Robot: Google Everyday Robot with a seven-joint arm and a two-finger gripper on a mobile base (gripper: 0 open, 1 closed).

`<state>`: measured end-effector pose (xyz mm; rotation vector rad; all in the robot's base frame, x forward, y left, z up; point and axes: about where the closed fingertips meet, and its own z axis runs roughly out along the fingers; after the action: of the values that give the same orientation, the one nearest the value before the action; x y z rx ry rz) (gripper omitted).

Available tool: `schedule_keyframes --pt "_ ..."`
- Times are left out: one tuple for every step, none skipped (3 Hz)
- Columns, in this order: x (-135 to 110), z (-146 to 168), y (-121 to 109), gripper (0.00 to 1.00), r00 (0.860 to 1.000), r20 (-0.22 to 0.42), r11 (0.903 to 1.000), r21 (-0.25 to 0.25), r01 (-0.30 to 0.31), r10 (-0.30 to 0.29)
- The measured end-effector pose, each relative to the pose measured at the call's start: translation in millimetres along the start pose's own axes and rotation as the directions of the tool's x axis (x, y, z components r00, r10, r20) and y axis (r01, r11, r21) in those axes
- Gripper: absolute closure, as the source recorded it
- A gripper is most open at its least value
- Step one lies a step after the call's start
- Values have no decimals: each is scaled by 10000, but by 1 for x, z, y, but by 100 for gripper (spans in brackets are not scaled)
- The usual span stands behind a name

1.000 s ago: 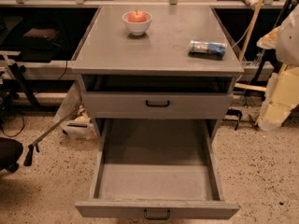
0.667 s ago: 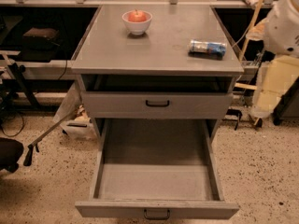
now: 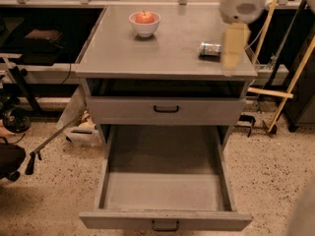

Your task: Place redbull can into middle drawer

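Note:
The redbull can (image 3: 210,49) lies on its side on the right part of the grey cabinet top (image 3: 162,48). Its right end is hidden behind my arm. My gripper (image 3: 232,48) hangs blurred from the white arm (image 3: 242,3) at the top right, just over the can's right end. The middle drawer (image 3: 165,193) is pulled out wide at the bottom. Its grey floor is bare, and a small dark handle (image 3: 165,225) sits on its front.
A white bowl (image 3: 144,24) holding a red apple (image 3: 144,17) stands at the back left of the top. A shut grey drawer front with a black handle (image 3: 166,109) is above the open tray. Wooden poles (image 3: 290,77) lean at the right. Equipment and cables (image 3: 15,122) sit at the left.
My arm has swung in from the right edge, leftward over the cabinet top, and now covers the can's right end. The can, bowl and drawer have not moved.

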<state>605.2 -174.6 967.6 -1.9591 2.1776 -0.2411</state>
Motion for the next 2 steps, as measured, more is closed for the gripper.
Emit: schedule_keyframes --pt "-62 23 -62 0 9991 -53 9986 328 427 -425" --pt "-86 15 -92 0 9986 199 9928 1108 463 -488"
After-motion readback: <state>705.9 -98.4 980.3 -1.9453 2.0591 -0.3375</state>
